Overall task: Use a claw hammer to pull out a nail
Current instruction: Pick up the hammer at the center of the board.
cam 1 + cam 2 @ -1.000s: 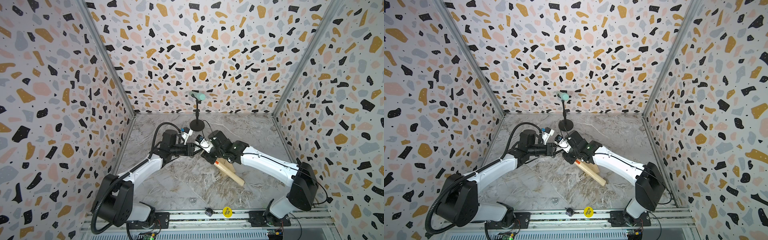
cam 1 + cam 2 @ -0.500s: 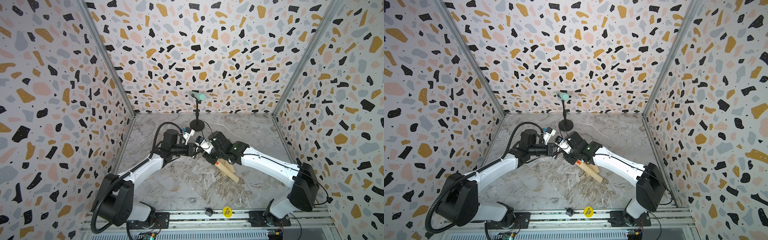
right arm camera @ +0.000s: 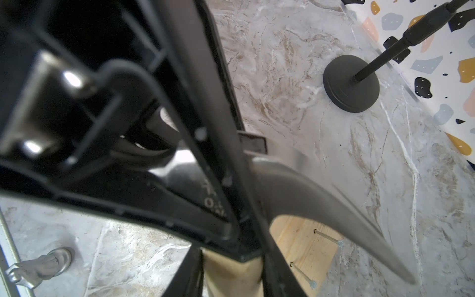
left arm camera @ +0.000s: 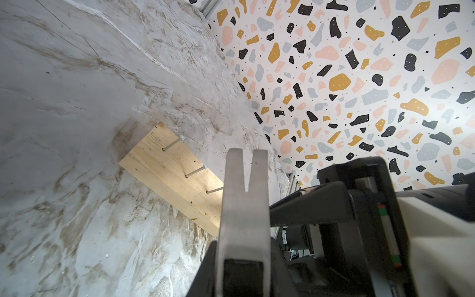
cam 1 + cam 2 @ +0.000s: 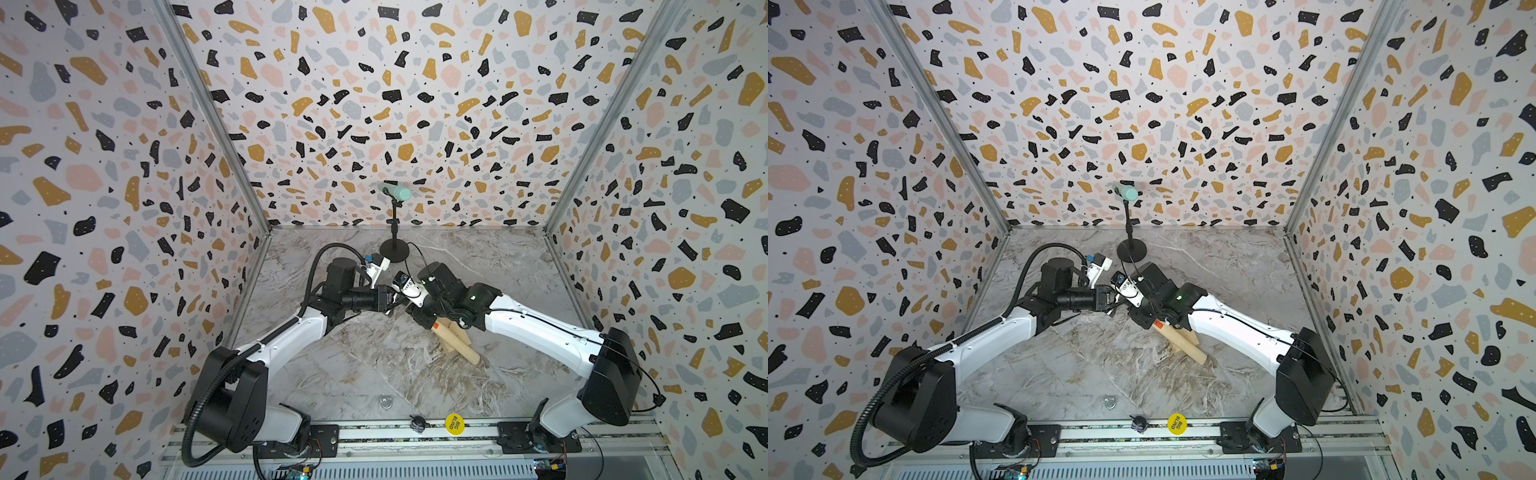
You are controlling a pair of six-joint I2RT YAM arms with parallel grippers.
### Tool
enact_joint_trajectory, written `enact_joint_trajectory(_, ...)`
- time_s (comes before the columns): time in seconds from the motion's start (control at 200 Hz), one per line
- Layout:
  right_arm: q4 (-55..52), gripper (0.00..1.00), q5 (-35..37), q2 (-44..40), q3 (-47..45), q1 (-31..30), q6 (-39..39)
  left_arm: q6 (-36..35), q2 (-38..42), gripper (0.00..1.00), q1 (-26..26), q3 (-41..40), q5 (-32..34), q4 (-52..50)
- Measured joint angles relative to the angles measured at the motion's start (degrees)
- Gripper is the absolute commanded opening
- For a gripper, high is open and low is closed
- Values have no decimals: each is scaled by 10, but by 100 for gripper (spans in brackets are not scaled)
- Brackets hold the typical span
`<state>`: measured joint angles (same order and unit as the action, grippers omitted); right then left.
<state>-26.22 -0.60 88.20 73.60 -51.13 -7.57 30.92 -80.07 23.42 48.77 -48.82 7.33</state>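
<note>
**Both pincers on the hammer, claw short of the nails**

Marble-look tabletop (image 5: 374, 374), terrazzo walls, and a mic stand (image 5: 394, 249) just past the pincers.

- **Left pincer** (image 4: 243, 267): nearly closed and clamped on the steel head of the claw hammer (image 4: 244, 200). The forked claw juts out ahead of its fingertips.
- **Right pincer** (image 3: 232, 277): also narrow, gripping the pale handle close under the head. The rest of the handle (image 5: 459, 351) trails out behind it. In both top views the two pincers meet almost tip to tip.
- **Beyond the claw:** a wooden board (image 4: 167, 169) lies flat on the table, and nothing holds it. Three nails stand proud of it, none touched.
- **Nail** (image 4: 214, 190): looks closest to the fork but is apart from it. Can't tell which of the three is the target.

**Step, as I judge it:** shifting the grip on the hammer in the air.

**To pull the nail well:**
- Lower the head until the fork sits flat on the board.
- Line the notch up with the shank under the nail's head, and slide in until it seats.
- Rock back on the curved head, not straight up.
- The loose board may lift or skid. Press down through the head while levering, and go slowly.
</note>
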Motion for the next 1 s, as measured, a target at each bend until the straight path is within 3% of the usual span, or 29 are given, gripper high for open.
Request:
enact_joint_trajectory(0.07,0,13,1,-2,0,0,0,7,0,0,0,-1,-2,8)
enact_joint_trajectory(0.145,-1,38,4,-5,0,0,0,26,0,0,0,-11,-6,34)
enact_joint_trajectory(0.255,11,58,1,-12,0,0,9,61,0,0,2,-39,-6,83)
enact_joint_trajectory(0.35,22,69,0,-29,0,0,14,91,-1,0,3,-68,0,108)
enact_joint_trajectory(0.531,36,78,0,-48,1,0,19,120,-1,0,4,-80,3,122)
enact_joint_trajectory(0.826,35,80,5,-57,1,7,39,185,-1,0,4,-90,8,203)
enact_joint_trajectory(0.996,43,80,-26,-87,-1,55,86,250,-3,0,4,-101,16,276)
